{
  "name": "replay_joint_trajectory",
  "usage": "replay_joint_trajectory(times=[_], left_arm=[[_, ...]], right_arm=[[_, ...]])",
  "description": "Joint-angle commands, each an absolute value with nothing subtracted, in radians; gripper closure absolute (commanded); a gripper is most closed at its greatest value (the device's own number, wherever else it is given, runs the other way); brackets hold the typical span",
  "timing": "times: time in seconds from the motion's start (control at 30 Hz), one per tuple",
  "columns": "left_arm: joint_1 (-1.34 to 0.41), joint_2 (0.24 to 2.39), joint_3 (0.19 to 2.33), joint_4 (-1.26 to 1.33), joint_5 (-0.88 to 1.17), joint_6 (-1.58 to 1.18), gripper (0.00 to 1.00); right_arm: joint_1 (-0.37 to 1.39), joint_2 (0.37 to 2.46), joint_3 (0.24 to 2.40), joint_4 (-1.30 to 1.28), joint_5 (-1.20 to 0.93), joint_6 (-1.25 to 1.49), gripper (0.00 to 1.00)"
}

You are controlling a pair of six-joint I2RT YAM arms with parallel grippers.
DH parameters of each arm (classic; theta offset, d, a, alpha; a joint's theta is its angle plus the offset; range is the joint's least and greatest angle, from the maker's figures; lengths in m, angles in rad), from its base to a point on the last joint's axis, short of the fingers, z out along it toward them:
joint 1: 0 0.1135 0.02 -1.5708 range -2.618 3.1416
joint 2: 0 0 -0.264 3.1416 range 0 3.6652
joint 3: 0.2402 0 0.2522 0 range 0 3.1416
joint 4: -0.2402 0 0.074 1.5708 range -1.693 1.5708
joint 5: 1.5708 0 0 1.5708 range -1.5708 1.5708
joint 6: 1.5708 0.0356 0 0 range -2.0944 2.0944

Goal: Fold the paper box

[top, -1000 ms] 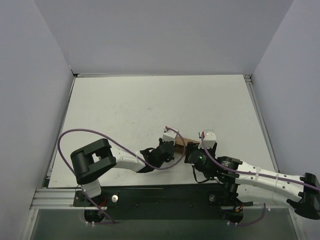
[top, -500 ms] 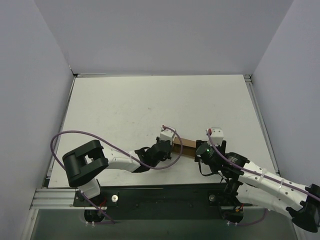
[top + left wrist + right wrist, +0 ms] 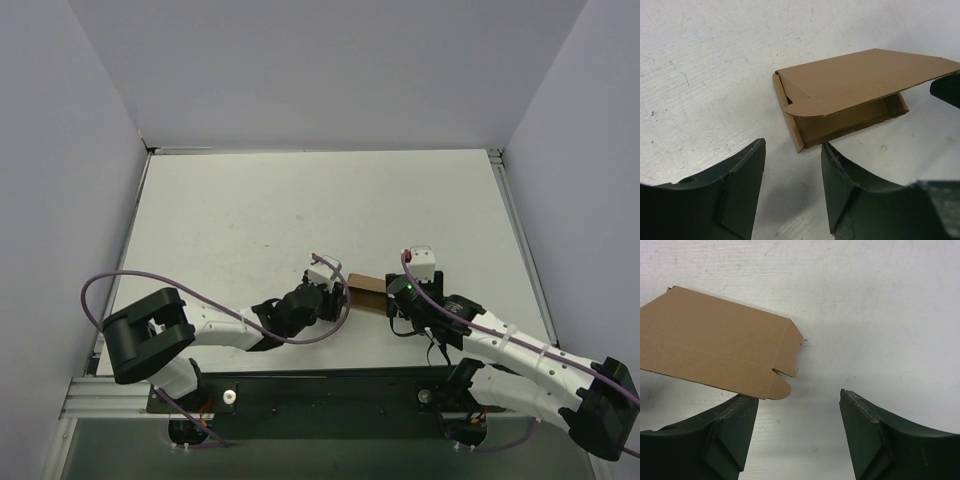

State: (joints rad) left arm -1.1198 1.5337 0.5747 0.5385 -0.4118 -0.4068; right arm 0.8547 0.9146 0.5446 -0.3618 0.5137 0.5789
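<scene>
Left arm: lies low along the near edge of the white table (image 3: pixel 250 210), reaching rightward. The left gripper (image 3: pixel 792 145) has its jaws moderately apart with nothing between them. It sits just short of the near left corner of the paper box (image 3: pixel 850 90), a small, shallow, plain brown cardboard carton.

Box: rests on the table a little right of centre, close to the near edge, between the two grippers. The tray walls are up. The lid (image 3: pixel 865 75) is hinged over but ajar, its front edge raised so the inside shows. The rounded tuck tab (image 3: pixel 805 107) is outside the side wall, not inserted.

Right arm: reaches in from the right. The right gripper (image 3: pixel 797 395) has its jaws spread wide and empty. The lid corner overhangs just above its left finger (image 3: pixel 735 420); whether they touch I cannot tell.

Judgement: neither gripper grips the box. They flank it, probably so that one can steady the tray while the other presses the lid down. Closing is not yet done, and the springy lid may lift again.
</scene>
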Motion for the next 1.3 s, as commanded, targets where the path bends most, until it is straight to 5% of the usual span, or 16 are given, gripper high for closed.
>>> replay_joint_trajectory(times=[0.0, 0.8, 1.27], left_arm=[[-1.082, 1.520, 0.558, 0.693, -0.307, -0.388, 0.39], [-1.031, 1.683, 0.624, 0.877, -0.179, -0.298, 0.48], [-1.031, 1.726, 0.670, 0.871, -0.219, -0.262, 0.75]], right_arm=[[0.839, 0.965, 0.572, -0.304, 0.494, 0.519, 0.34], [0.825, 1.129, 0.569, -0.143, 0.508, 0.443, 0.46], [0.824, 1.132, 0.557, -0.118, 0.499, 0.429, 0.64]])
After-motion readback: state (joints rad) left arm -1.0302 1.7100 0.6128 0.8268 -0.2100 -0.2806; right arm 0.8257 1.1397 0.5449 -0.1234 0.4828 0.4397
